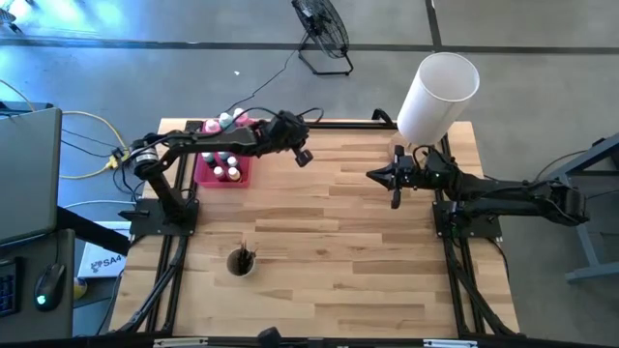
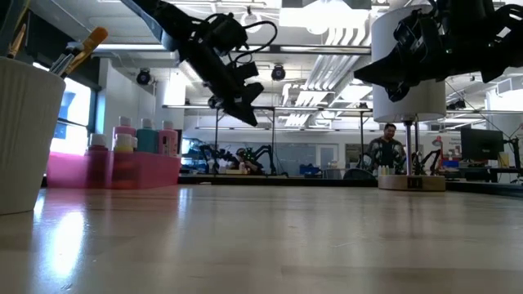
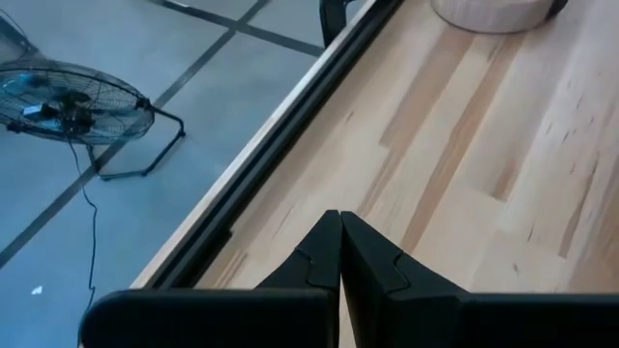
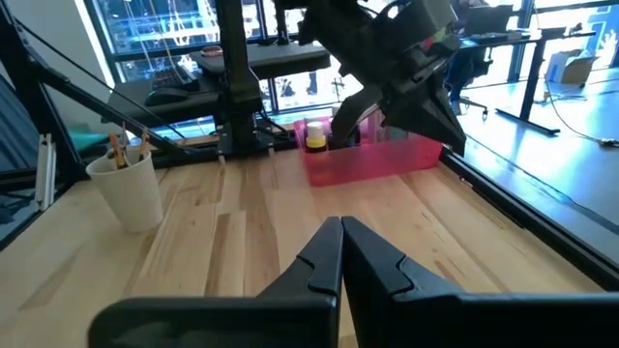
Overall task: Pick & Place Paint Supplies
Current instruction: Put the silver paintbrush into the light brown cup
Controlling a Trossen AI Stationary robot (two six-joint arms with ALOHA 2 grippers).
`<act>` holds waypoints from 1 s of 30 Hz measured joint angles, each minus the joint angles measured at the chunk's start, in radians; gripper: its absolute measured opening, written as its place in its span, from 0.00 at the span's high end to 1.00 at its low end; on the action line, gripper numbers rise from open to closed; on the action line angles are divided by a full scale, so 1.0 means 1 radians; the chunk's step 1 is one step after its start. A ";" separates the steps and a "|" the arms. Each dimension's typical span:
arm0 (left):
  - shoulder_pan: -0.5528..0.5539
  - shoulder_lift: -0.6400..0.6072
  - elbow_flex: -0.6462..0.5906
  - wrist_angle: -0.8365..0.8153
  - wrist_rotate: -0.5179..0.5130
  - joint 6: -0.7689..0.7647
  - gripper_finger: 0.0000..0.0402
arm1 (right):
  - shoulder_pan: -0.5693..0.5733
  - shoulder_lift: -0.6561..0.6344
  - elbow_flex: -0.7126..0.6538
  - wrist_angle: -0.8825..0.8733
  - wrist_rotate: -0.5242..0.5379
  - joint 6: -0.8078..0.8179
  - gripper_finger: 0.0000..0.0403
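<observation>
A grey concrete floor (image 1: 145, 24) marked with dark seam lines is seen around the wooden table (image 1: 319, 242). A black floor fan (image 1: 321, 29) is placed on the floor beyond the table's far edge, with its cable trailed across the concrete. An open laptop (image 1: 24, 174) and a computer mouse (image 1: 48, 285) are located at one side. In the low view, ceiling lights (image 2: 327, 16), desks and a standing person (image 2: 387, 149) are shown behind.

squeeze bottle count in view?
At least 6, upright in the pink tray, including a pink bottle, teal bottle, second pink bottle. The left arm crosses above the tray, so more may be hidden.
</observation>
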 joint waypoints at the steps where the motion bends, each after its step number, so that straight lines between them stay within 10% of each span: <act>1: 0.000 0.000 0.005 -0.004 0.000 -0.001 1.00 | 0.000 0.000 0.000 0.000 0.000 0.000 1.00; 30: 0.095 0.111 0.011 -0.058 0.171 -0.281 1.00 | 0.000 0.000 0.001 -0.022 0.004 0.037 1.00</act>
